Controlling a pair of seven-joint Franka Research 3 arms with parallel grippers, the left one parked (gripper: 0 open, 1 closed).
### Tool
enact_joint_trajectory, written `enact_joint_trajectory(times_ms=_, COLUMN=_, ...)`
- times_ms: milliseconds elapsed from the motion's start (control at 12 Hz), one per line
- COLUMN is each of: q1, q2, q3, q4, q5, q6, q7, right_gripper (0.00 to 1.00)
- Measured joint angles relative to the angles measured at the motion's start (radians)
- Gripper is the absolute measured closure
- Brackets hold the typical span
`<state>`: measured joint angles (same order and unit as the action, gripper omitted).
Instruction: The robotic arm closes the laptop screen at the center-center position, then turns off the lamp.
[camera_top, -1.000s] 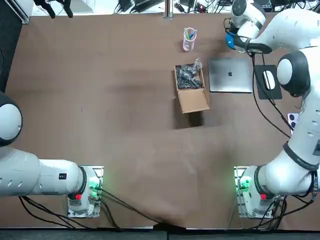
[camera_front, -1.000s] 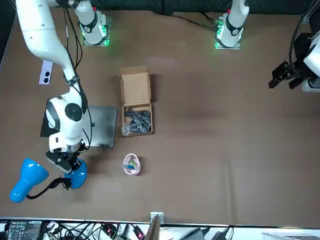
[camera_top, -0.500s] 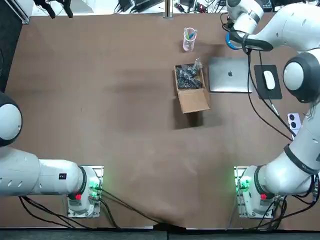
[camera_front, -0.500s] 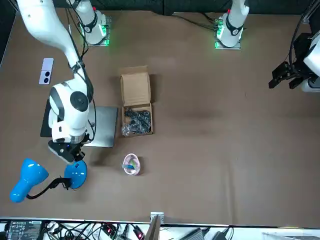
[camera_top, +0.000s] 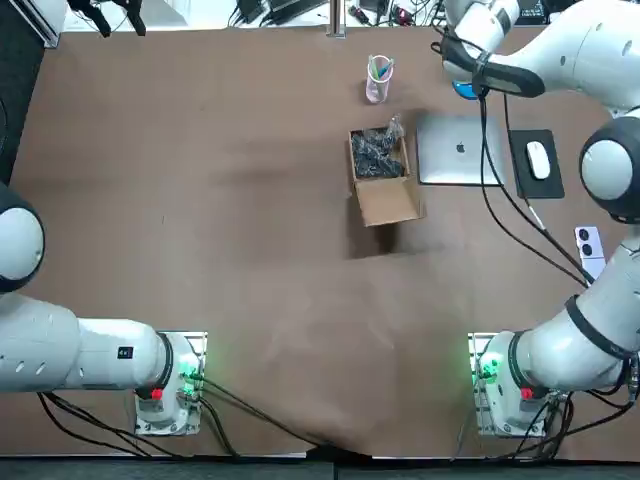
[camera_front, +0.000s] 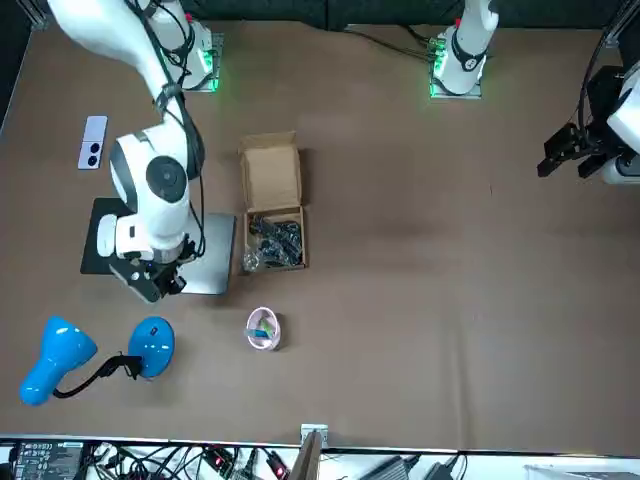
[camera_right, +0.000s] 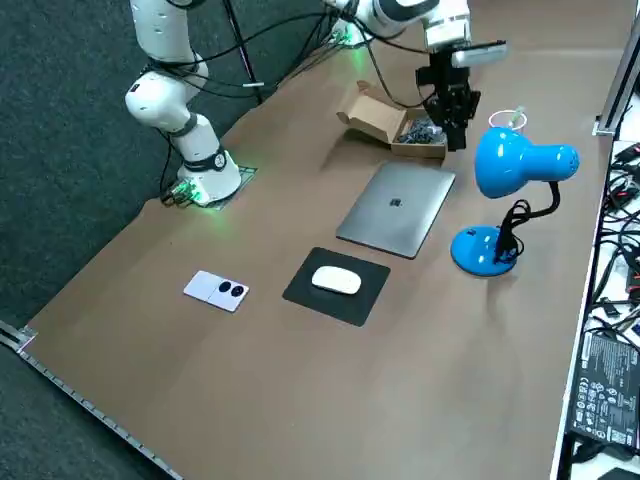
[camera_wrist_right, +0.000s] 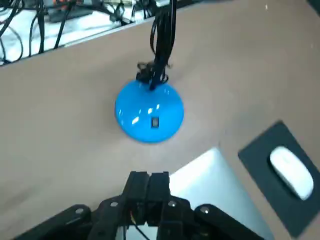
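Claw on the right arm is hanging with its two fingers pressed together and nothing between them. It's floating over the far edge of the laptop, just short of the lamp, and touching neither as far as I can see. Going left to right across the table: the open cardboard box of dark bits is sitting there minding its own business. Right beside it the laptop is lying totally flat with the lid down, logo facing up, so I'm calling the first half done. Fwiw it's sitting toward the far right of the table, not really the middle. Next over, at the far edge, the lamp's round blue base is showing its little switch in the wrist view, with the claw hovering near it but clear of it. I honestly can't tell whether the bulb is glowing, but the claw is already backing away from the lamp, so I'm treating the switch-off as done. Furthest right, the mouse is resting on its black pad, not involved.
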<state>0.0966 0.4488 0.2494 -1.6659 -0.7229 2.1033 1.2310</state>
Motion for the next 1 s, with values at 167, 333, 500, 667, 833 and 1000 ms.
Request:
enact_joint_trajectory(times_ms=167, q1=0.000, q2=-0.034, q3=0.032, q4=-0.001, q5=0.068, q6=-0.051, q7=-0.005, right_gripper=0.99)
enact_joint_trajectory(times_ms=333, q1=0.001, q2=-0.103, q3=0.067, q4=-0.001, q5=0.209, q6=-0.121, q7=-0.107, right_gripper=0.99)
enact_joint_trajectory(times_ms=500, q1=-0.001, q2=-0.167, q3=0.069, q4=0.000, q5=0.327, q6=-0.175, q7=-0.218, right_gripper=0.99)
enact_joint_trajectory(times_ms=667, q1=-0.006, q2=-0.232, q3=0.068, q4=0.001, q5=0.419, q6=-0.240, q7=-0.303, right_gripper=0.99)
enact_joint_trajectory(times_ms=833, q1=-0.013, q2=-0.296, q3=0.067, q4=0.002, q5=0.498, q6=-0.305, q7=-0.383, right_gripper=0.99)
enact_joint_trajectory(times_ms=1000, q1=-0.023, q2=-0.358, q3=0.062, q4=0.002, q5=0.560, q6=-0.368, q7=-0.476, right_gripper=0.99)
